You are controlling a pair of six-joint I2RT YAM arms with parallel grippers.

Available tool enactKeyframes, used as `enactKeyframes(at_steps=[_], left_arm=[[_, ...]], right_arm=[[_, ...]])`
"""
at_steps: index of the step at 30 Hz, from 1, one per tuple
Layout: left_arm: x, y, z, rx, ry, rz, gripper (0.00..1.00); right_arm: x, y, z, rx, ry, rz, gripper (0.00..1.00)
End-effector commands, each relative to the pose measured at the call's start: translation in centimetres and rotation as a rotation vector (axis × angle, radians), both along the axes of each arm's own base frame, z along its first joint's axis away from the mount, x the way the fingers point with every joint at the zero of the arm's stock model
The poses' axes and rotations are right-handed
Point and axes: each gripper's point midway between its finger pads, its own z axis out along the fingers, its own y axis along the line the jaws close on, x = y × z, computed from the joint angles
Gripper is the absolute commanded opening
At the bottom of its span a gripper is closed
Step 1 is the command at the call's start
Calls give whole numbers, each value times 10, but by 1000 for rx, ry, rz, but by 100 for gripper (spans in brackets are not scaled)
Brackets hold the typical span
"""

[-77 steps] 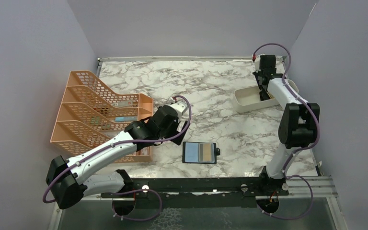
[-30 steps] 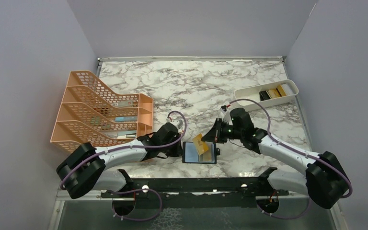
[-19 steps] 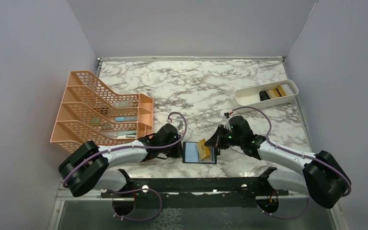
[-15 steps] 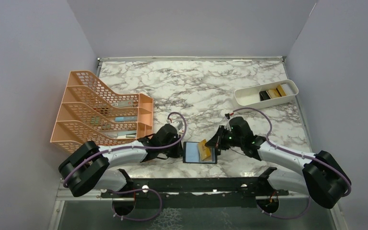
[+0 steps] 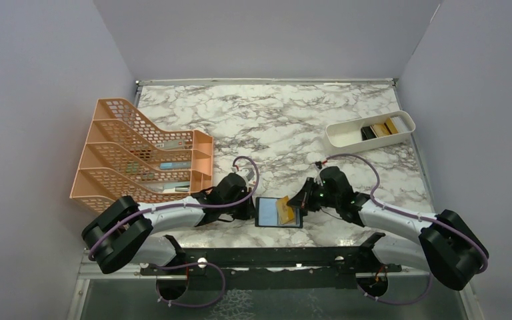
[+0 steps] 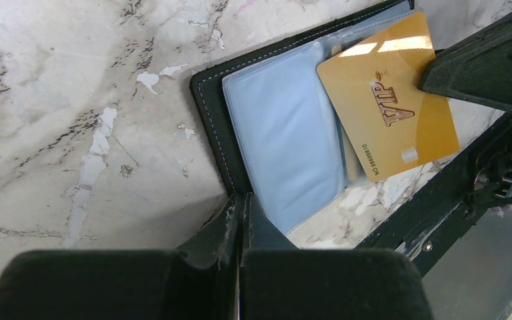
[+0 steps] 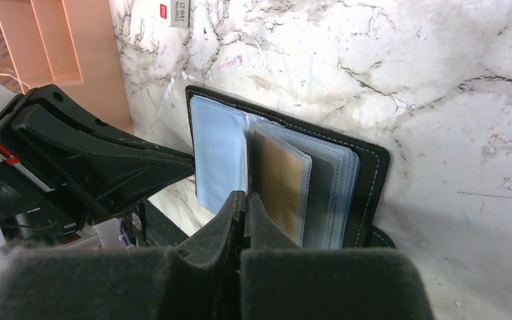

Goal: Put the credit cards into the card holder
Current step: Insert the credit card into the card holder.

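The card holder (image 5: 267, 213) lies open near the table's front edge, its blue-grey lining (image 6: 287, 133) facing up. My right gripper (image 5: 298, 202) is shut on a yellow-gold credit card (image 6: 390, 107) marked VIP. It holds the card tilted over the holder's right half, and from the right wrist the card shows edge-on at the fingertips (image 7: 235, 203). A tan panel (image 7: 280, 183) shows behind a clear sleeve. My left gripper (image 6: 241, 199) is shut, its tips resting on the holder's left border. A black credit card (image 5: 368, 133) lies in the far tray.
An orange mesh file rack (image 5: 140, 157) stands at the left. A long white tray (image 5: 337, 139) at the back right holds dark and yellow cards. A small white piece with a red mark (image 7: 175, 12) lies beyond the holder. A black rail (image 5: 273, 257) runs along the front.
My right arm came from the far tray to the holder with the gold card and, over the last second, lowered it closer to the sleeves. The left gripper moved onto the holder's left edge and stays there.
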Motion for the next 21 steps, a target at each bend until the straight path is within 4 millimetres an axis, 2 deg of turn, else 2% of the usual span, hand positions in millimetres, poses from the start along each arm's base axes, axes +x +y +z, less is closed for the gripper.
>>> enactKeyframes(at_steps=[1, 10, 21], left_arm=[[-11, 5, -12, 16, 43, -12, 0], [-10, 3, -8, 1, 39, -4, 0], [-13, 3, -8, -11, 47, -11, 0]], right_arm=[[3, 1, -1, 15, -19, -23, 1], [1, 5, -4, 55, -3, -25, 1], [1, 13, 0, 132, -11, -18, 1]])
